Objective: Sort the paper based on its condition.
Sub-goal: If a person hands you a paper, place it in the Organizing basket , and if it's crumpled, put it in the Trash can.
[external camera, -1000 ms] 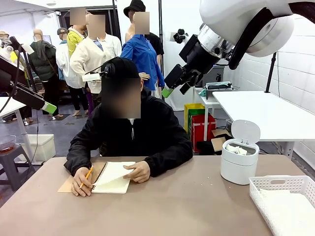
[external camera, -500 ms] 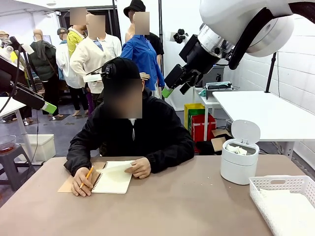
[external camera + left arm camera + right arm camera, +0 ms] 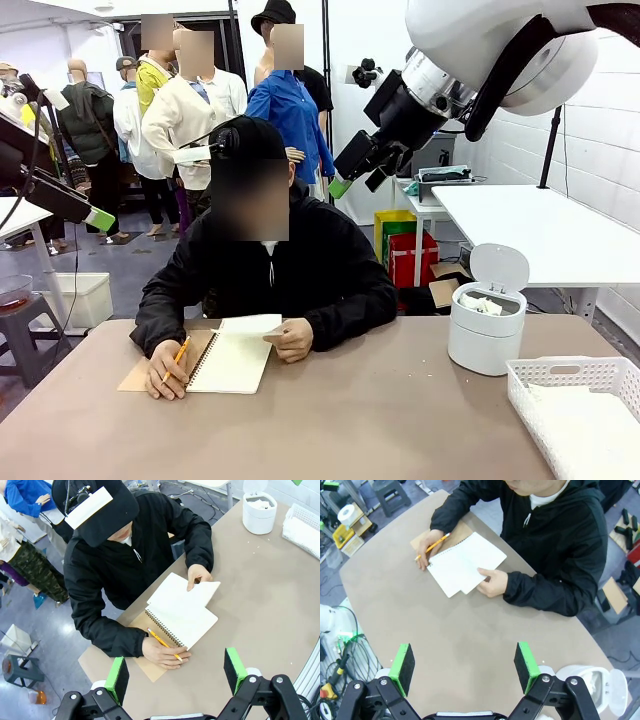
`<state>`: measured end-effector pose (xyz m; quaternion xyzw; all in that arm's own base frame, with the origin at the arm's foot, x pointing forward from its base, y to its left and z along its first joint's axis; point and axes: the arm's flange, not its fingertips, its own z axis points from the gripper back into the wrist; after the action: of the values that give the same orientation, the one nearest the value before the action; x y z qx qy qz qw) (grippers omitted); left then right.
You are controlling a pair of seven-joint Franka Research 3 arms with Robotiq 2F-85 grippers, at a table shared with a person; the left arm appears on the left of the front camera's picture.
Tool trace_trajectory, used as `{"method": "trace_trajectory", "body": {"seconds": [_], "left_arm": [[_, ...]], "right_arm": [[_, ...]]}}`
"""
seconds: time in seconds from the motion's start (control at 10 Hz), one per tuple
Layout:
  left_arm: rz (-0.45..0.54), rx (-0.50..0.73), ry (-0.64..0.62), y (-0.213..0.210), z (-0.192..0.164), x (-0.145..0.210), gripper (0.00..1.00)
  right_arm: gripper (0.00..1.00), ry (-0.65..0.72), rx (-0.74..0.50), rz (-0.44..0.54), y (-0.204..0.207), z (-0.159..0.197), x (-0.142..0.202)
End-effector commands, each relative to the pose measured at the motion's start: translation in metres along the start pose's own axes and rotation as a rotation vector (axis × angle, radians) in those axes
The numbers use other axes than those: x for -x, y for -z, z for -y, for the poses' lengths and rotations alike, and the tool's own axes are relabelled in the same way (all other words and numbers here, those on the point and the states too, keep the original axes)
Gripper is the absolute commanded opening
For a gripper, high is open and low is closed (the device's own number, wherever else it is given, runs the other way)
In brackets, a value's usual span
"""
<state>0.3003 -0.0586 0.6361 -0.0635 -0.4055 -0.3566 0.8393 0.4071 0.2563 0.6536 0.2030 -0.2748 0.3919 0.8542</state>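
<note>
A person at the far side holds a white page of paper [image 3: 249,325] [image 3: 181,593] [image 3: 485,555] over an open spiral notebook [image 3: 230,362] [image 3: 192,625] with one hand. The other hand grips a yellow pencil [image 3: 164,643]. Whether the page is loose from the binding is unclear. Wrinkly wads of paper [image 3: 482,304] lie in a white bin [image 3: 485,345] [image 3: 259,516]. My left gripper [image 3: 176,675] [image 3: 98,218] and right gripper [image 3: 464,666] [image 3: 345,180] hang high above the table, both open and holding nothing.
A white slotted basket [image 3: 560,372] [image 3: 304,515] with flat white sheets stands at the near right corner. The bin's lid [image 3: 499,267] stands flipped up. Bare brown tabletop [image 3: 380,420] stretches between the notebook and the bin. Dressed mannequins stand behind the person.
The person's hand has pressed the curled page down and then raised its far edge over the notebook. Both grippers have stayed where they were.
</note>
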Motion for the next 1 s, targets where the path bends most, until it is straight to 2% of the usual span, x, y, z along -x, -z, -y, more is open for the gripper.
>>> {"method": "trace_trajectory", "body": {"seconds": [0.0,0.9], "left_arm": [[-0.004,-0.006,-0.001,0.0000,-0.0001,0.0003,1.00],[-0.004,-0.006,-0.001,0.0000,-0.0001,0.0003,1.00]], "right_arm": [[1.00,0.008,0.001,0.001,-0.0006,0.0006,0.0002],[1.00,0.008,0.001,0.001,-0.0006,0.0006,0.0002]]}}
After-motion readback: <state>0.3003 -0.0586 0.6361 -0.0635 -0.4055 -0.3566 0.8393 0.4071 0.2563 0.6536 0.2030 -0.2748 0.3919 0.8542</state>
